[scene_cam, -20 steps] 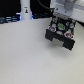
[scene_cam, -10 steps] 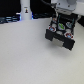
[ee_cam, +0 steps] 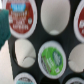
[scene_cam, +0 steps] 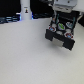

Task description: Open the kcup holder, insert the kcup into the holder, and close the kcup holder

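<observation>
The black kcup holder stands at the exterior view's upper right, its tray pulled out and showing round pod slots. My gripper hangs right above it; its fingers are blurred. In the wrist view the tray fills the picture. A bright-green kcup with a white label sits in one slot, and a tiny green spot marks it in the exterior view. A red-topped pod lies in another slot, and pale empty slots surround them. A teal fingertip shows at the left edge of the wrist view.
The holder rests on a white table. A white bottle-shaped object stands at the back on the exterior view's left, among dark blue items along the far edge. A teal shape sits at the wrist view's margin.
</observation>
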### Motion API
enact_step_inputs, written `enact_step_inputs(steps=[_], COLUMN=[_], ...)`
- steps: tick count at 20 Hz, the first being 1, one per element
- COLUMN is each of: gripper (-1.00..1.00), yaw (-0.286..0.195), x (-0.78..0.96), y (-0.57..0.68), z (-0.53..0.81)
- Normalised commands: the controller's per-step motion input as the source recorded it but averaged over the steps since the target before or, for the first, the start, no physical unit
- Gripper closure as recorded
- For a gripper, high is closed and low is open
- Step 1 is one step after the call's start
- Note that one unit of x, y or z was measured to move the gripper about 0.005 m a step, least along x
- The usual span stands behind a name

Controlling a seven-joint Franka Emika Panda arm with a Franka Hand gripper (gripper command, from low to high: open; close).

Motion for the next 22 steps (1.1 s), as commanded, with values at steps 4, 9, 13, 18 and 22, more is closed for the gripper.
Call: enact_step_inputs(steps=[4,9,13,18,22], gripper=[-1.00,-1.00,-1.00,-1.00,-1.00], yaw=[0.015,0.028,0.031,0.185,0.171], x=[0.74,0.66,0.30,0.09,-0.14], y=[-0.32,-0.30,-0.15,-0.01,0.24], z=[0.06,-0.15,-0.27,-0.28,-0.22])
